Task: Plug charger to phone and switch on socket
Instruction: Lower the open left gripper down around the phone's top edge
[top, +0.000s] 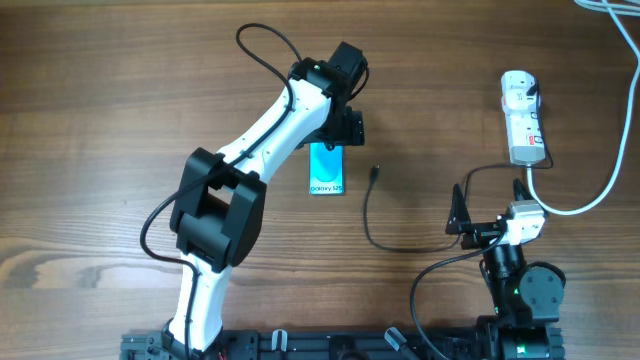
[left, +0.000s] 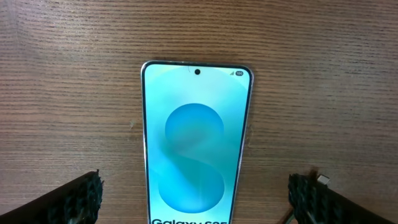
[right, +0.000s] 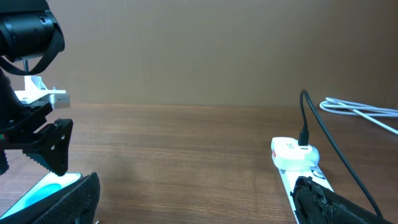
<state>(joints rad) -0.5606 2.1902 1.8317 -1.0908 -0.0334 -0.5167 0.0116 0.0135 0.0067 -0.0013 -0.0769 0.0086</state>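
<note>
The phone (top: 326, 172) lies flat mid-table, its teal screen up. In the left wrist view the phone (left: 198, 137) fills the centre. My left gripper (top: 338, 133) hovers over the phone. It is open (left: 198, 208), with one finger on each side of the phone and neither touching it. The charger (top: 366, 222) is a thin black cable. Its connector tip (top: 375, 172) lies free on the table just right of the phone. Its far end is plugged into the socket (top: 524, 120) at the back right. My right gripper (top: 462, 215) is open and empty (right: 199, 205). It is raised at the front right, with the socket (right: 297, 155) ahead of its right finger.
A thick white lead (top: 600, 195) loops from the socket toward the right table edge and also shows in the right wrist view (right: 360, 109). The left arm (top: 250, 150) crosses the table's left half. The right wrist view shows the left gripper (right: 43, 140) over the phone (right: 37, 193).
</note>
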